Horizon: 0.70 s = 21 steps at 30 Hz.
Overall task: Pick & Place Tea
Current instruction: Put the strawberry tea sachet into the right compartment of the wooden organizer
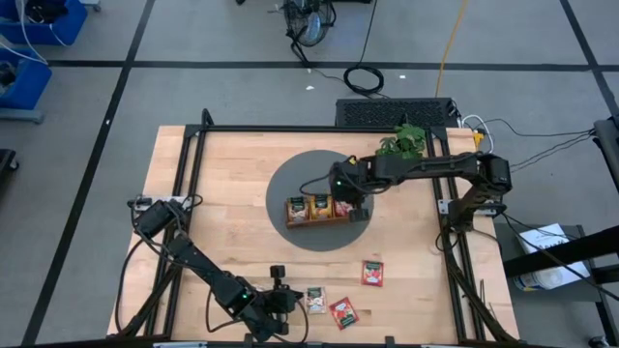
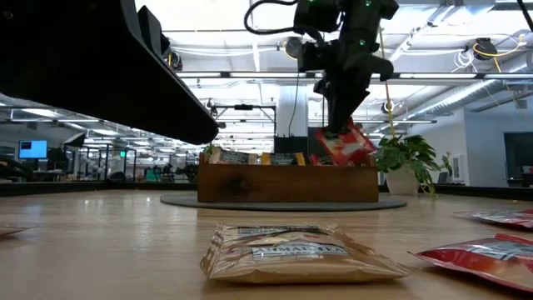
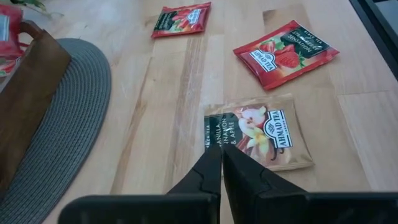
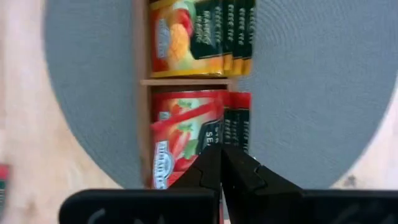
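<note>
A tan vanilla tea sachet (image 3: 258, 134) lies flat near the table's front edge, and my left gripper (image 3: 222, 149) is shut in the air above its dark label end. Two red sachets (image 1: 342, 312) (image 1: 372, 274) lie flat to its right. My right gripper (image 2: 337, 132) hangs over the right end of the wooden tray (image 2: 287, 185), shut on a red sachet (image 2: 343, 143). In the tray, yellow sachets (image 4: 199, 37) and red ones (image 4: 233, 118) stand on edge in separate compartments. My left gripper has its two fingertips closed in the air above the tan sachet's dark label edge (image 3: 214, 140), slanting down toward it from the table's near left. The sachet lies flat on the table. My right gripper pinches the red sachet's upper edge (image 2: 333, 135) from above. The sachet hangs tilted below the fingers, clear of the tray's rim.
The tray stands on a round grey mat (image 1: 290, 179) at the table's middle. A potted plant (image 1: 404, 142) sits at the far right behind the mat. Bare wood lies between the mat and the loose sachets.
</note>
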Motion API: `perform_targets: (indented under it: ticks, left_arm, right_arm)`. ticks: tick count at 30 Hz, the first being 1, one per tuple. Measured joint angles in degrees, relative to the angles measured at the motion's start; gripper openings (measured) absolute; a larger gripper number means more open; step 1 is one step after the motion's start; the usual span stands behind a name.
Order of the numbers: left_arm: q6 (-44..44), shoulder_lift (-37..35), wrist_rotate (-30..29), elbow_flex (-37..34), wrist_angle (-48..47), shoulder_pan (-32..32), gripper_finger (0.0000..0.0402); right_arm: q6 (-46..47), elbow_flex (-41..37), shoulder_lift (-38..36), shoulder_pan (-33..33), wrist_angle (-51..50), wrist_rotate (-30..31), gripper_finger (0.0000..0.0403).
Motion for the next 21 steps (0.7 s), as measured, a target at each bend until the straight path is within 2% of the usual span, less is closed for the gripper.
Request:
perform_targets:
  ticks: [6,11,21]
  left_arm:
    - [-0.5,0.0,0.0,0.0,-0.6,0.0,0.0024]
    - [-1.6,0.0,0.0,0.0,-0.9,0.0,0.0024]
    - [-2.1,0.0,1.0,0.0,-0.9,-0.2,0.0024]
  right_arm:
    - [2.2,0.0,-0.3,-0.2,3.4,-4.1,0.0]
    - [4.6,-0.3,-0.3,-0.2,3.8,-4.1,0.0]
    - [10.8,-8.6,-0.3,-0.2,13.1,-4.1,0.0]
